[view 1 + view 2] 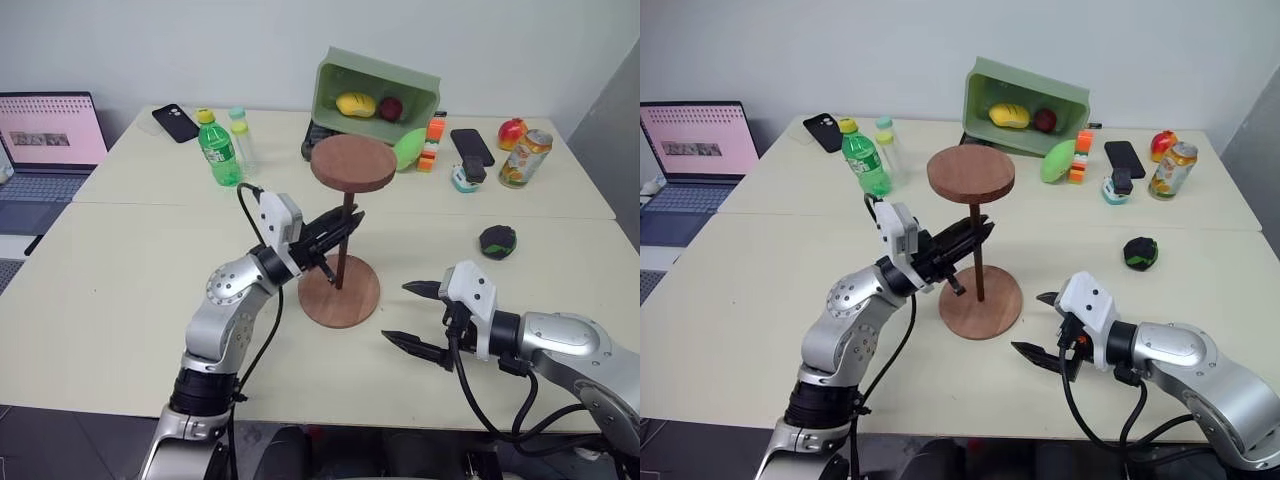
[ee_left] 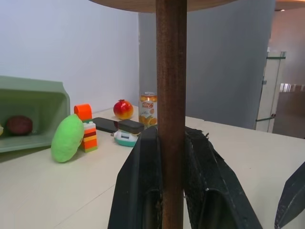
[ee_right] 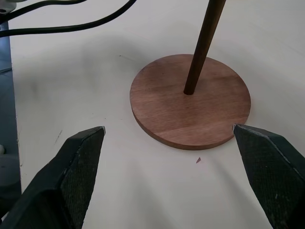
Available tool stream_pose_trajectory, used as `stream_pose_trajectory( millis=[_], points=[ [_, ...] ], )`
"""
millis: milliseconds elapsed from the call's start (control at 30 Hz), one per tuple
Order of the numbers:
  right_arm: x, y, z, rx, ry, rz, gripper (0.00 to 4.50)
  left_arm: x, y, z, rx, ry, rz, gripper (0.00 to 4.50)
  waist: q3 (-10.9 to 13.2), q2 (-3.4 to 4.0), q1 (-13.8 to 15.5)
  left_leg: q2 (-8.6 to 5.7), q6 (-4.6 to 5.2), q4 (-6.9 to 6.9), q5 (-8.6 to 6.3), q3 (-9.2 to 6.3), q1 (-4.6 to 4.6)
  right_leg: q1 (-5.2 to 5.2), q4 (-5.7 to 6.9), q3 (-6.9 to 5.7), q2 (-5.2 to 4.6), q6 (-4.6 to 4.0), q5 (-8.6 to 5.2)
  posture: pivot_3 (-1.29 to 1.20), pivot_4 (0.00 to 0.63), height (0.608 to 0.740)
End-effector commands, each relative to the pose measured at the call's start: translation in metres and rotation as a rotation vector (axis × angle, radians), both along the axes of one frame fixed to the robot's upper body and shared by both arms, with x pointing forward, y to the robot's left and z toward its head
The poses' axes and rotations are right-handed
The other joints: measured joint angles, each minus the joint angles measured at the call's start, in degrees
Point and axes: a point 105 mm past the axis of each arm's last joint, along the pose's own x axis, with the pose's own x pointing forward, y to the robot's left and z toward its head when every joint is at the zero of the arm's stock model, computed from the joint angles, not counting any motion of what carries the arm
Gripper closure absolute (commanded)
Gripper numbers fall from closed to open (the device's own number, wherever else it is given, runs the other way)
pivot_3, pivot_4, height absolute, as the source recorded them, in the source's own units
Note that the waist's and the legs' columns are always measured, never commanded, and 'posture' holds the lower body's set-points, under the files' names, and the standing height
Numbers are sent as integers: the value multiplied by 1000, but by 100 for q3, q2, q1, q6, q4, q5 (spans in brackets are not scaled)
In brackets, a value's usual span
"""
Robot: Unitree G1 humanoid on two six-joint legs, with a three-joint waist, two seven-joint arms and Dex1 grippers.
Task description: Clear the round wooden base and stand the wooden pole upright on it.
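Observation:
The round wooden base [image 1: 340, 292] lies flat on the table in front of me, with nothing else on it. The wooden pole [image 1: 345, 240] stands upright with its lower end in the base's centre hole [image 3: 189, 90]; its fixed disc [image 1: 352, 163] is at the top. My left gripper [image 1: 338, 232] is shut on the pole at mid height, and the left wrist view shows both fingers [image 2: 143, 191] pressed against the rod [image 2: 171, 109]. My right gripper [image 1: 412, 315] stands open just right of the base, its fingers [image 3: 71, 167] wide apart facing the disc [image 3: 190, 102].
At the back stand a tipped green bin [image 1: 375, 95] with fruit, a green bottle [image 1: 218, 150], a clear bottle [image 1: 241, 135], phones [image 1: 176, 122], a can [image 1: 525, 157], a red fruit [image 1: 511, 131] and toy blocks [image 1: 433, 141]. A dark ball [image 1: 497, 241] lies right. A laptop [image 1: 45, 140] sits far left.

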Motion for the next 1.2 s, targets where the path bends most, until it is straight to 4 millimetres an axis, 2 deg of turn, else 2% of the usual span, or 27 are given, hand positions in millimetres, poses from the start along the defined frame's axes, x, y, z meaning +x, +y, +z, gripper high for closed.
stream_pose_trajectory(
  millis=[33,333,467,633,800,1100,1167,1200],
  points=[
    [-3,3,11,7,-63,23,0,3,8,-24,46,74,44,4243,-2,0,0,0,0,0,0,0,1,2,-1,0,0,0,0,0,150,740],
    [-3,3,11,7,-64,21,0,1,15,-43,102,99,61,4243,-13,6,-1,1,2,-12,-1,-6,31,39,-23,0,2,0,0,0,150,740],
    [-4,3,9,7,-60,16,0,1,20,-62,145,140,85,4243,-23,8,0,3,3,-14,-2,-7,33,40,-25,0,2,0,0,0,150,740],
    [-4,4,8,9,-60,13,0,5,25,-70,148,179,115,4243,-33,7,-1,2,4,-25,-3,-1,61,65,-33,0,3,1,0,0,150,740],
    [-4,5,8,11,-60,12,0,7,28,-73,175,172,128,4243,-48,14,-5,1,4,-81,-3,5,152,149,-80,0,3,2,-2,0,150,740],
    [-2,6,9,14,-71,9,0,6,29,-70,208,119,146,4243,-51,13,-8,5,4,-84,-3,5,154,150,-81,5,3,2,-2,0,150,740],
    [-2,6,9,13,-72,7,0,5,28,-69,216,113,132,3540,-51,13,-8,5,4,-85,-3,5,154,150,-81,4,3,3,-2,0,150,740],
    [-2,5,8,12,-73,6,0,5,27,-69,223,109,125,3372,-51,16,-15,5,4,-85,-3,5,154,149,-81,4,3,3,-2,0,150,740]
  ],
)
